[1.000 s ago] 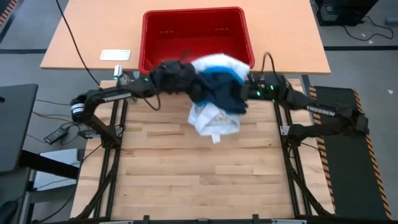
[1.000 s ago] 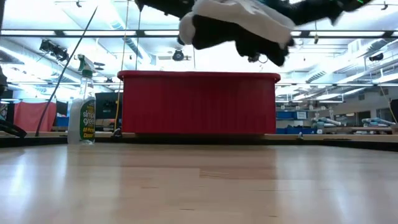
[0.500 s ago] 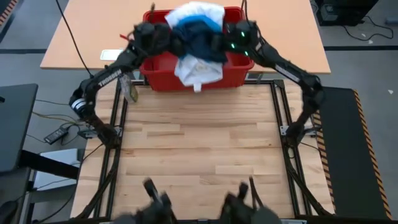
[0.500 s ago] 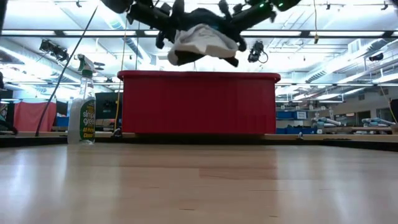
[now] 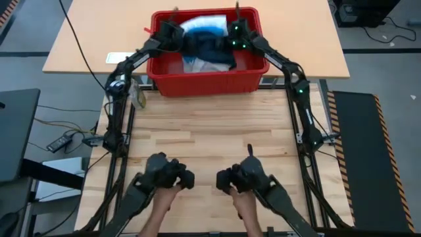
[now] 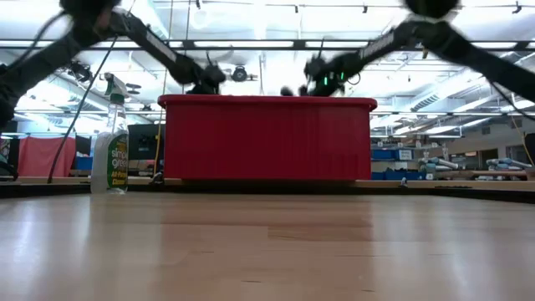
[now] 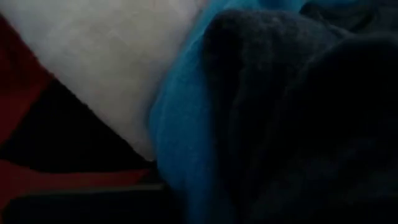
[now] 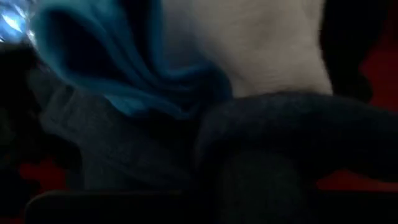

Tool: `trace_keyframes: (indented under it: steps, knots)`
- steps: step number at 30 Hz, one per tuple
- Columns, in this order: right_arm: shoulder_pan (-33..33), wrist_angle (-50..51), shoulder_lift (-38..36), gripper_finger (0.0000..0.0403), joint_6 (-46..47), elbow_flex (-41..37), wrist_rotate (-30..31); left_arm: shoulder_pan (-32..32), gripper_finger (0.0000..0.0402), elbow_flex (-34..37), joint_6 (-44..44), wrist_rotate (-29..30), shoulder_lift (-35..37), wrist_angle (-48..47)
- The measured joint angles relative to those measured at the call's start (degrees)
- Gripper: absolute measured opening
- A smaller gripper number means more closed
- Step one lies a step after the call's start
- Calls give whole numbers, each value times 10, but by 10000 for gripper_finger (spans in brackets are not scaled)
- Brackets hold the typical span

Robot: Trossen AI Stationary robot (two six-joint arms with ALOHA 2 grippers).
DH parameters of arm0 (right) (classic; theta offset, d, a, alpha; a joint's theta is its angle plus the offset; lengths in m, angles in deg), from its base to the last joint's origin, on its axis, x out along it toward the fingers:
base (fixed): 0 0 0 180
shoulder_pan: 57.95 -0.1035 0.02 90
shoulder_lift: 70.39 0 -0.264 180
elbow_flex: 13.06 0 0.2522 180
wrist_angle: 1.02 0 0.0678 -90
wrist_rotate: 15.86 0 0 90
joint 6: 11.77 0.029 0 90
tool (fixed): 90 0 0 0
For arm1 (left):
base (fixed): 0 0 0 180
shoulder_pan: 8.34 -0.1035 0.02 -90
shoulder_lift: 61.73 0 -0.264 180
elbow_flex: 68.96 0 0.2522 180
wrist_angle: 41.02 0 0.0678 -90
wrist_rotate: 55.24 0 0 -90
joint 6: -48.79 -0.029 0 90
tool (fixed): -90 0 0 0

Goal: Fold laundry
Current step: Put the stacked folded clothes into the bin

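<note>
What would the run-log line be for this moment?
left tool | right tool | both inside red plastic basket | pile: black shirt, white garment, blue piece | grip unclear

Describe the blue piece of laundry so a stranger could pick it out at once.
Find the red basket at the table's far edge, where both arms reach in. Inside lies a laundry heap; the blue piece sits between the white garment and the black shirt, the only bright blue cloth there.

— Where are my arms?

— Both stretched far forward, wrists dipped low and angled toward each other — left gripper (image 5: 172, 34), right gripper (image 5: 235, 34).

— Fingers?

— Can't tell on either. The operator's two hands (image 5: 163, 197) (image 5: 245, 203) grip the controllers.
</note>
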Motion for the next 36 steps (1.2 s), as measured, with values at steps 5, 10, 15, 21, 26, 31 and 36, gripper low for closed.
trace_keyframes:
  steps: [5, 10, 15, 21, 26, 31, 36]
  knots:
    - [16, 65, 64, 91, 13, 0, -85, -5, 125, -6, -1, 0, -63, -57]
    - [19, 102, 71, 234, 14, 0, -37, -5, 291, -6, -64, 14, -74, -127]
    - [28, 86, 41, 341, 38, 2, 48, -19, 388, -7, -116, 26, -49, -154]
    - [31, 71, 7, 361, 13, 2, 86, -42, 379, -7, -103, 21, 14, -143]
    - [20, 62, -6, 337, -19, 2, -52, -23, 379, -9, -134, -84, 57, -109]
    - [-3, 58, 14, 296, -29, 0, -109, 36, 379, -7, -194, -117, 34, -109]
    - [-7, 57, 30, 246, -35, -2, -23, 52, 379, -7, -187, 23, -11, -90]
